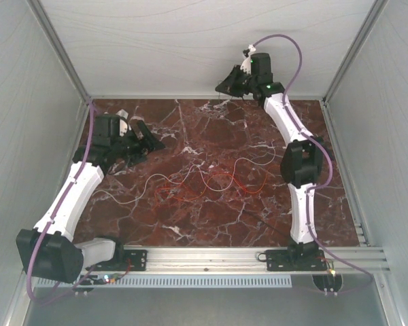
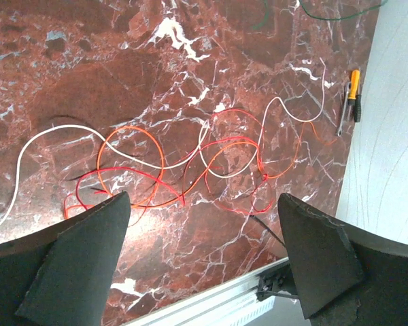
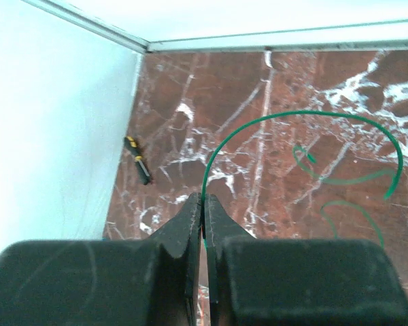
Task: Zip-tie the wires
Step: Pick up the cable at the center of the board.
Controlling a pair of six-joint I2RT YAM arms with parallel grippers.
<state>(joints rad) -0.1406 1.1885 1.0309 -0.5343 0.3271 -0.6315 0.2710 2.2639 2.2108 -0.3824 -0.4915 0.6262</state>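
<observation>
Right gripper (image 3: 204, 204): jaws together, pinching a green wire (image 3: 313, 113) at the table's far side.
Left gripper (image 2: 204, 200): jaws wide apart, holding nothing.
Wires (image 2: 132, 129): red, orange and white loops on the marble tabletop (image 2: 88, 54), below the left gripper and not touching it.
Zip tie (image 2: 266, 229): flat at the edge of the loops.

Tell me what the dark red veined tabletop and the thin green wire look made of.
The dark red veined tabletop looks like polished marble or printed laminate: white veins, smooth surface. The thin green wire seems plastic-insulated: smooth, uniform colour, springy curve.
</observation>
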